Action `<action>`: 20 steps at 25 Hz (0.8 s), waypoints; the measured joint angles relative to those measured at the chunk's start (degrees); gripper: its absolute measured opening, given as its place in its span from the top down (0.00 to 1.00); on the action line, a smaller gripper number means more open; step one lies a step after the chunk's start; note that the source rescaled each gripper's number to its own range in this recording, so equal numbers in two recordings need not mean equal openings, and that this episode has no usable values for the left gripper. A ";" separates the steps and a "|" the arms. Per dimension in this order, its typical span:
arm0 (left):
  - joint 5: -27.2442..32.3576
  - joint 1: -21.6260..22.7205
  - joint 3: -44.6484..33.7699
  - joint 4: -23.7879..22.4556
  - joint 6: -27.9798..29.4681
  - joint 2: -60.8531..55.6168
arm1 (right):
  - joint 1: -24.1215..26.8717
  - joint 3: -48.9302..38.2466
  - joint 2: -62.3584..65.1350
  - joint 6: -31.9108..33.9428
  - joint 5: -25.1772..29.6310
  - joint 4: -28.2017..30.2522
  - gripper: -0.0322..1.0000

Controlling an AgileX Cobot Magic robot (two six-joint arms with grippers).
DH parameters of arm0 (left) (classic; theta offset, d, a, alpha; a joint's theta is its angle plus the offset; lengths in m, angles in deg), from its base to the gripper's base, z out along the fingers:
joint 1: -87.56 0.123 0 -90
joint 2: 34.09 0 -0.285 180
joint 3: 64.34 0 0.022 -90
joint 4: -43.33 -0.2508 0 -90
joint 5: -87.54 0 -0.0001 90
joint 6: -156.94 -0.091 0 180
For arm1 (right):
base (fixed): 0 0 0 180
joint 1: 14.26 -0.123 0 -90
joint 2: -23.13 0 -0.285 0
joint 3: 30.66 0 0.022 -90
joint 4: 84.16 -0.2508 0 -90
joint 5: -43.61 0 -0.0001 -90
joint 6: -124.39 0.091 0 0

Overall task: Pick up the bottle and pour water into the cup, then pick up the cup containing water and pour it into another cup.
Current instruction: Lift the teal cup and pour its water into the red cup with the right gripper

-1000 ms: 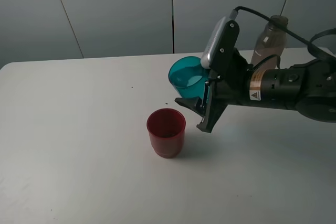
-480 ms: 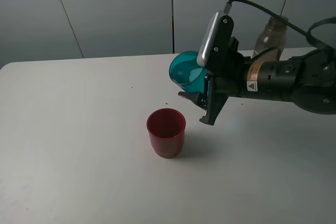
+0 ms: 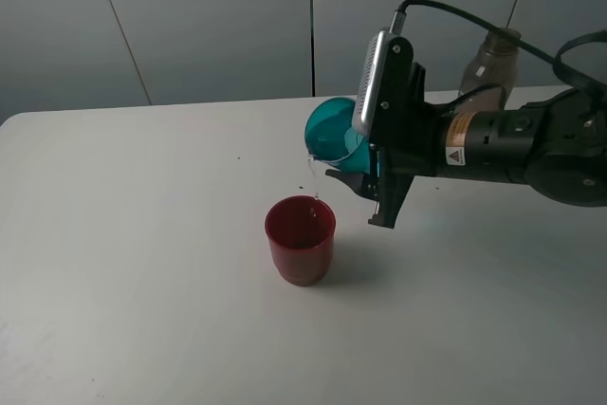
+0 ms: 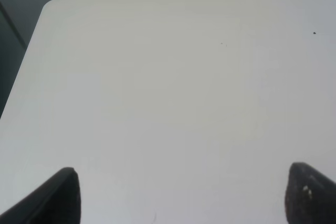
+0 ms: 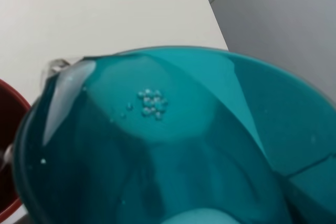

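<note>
A tall, smoky grey-brown bottle is seen standing upright at the far right of the table, partly hidden behind the right arm; whether anything is left in it cannot be told. Near the middle, a short, wide red cup is set upright on the table with its mouth open, and how much it holds cannot be judged.

A slimmer teal cup is held in the air just above and behind the red cup, tipped steeply so that its mouth faces sideways above it. It is clamped by the right gripper, whose jaws are closed on the cup's wall. A thin trickle of water is seen falling from the lower lip toward the red cup. In the right wrist view, water is pooled against that lip with a small cluster of bubbles on it.

The left gripper is shown only in its own wrist view – fingertips spread wide, nothing between them, bare table below.

The table is white and matte, marked by a few dark specks – behind it a wall of grey panels is seen
</note>
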State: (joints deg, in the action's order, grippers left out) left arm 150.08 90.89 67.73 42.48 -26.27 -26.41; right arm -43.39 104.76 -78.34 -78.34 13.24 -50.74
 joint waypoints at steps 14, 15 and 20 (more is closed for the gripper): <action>0.00 0.00 0.00 0.00 0.00 0.00 | -0.70 0.83 0.00 -2.46 1.21 0.24 0.90; 0.00 0.00 0.00 0.00 0.00 0.00 | -0.80 0.83 0.00 -2.83 1.21 0.24 0.90; 0.00 0.00 0.00 0.00 0.00 0.00 | -1.06 0.83 0.00 -5.54 1.21 0.24 0.90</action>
State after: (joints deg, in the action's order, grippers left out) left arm 150.08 90.89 67.73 42.48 -26.27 -26.41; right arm -44.45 105.59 -78.34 -83.88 14.45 -50.50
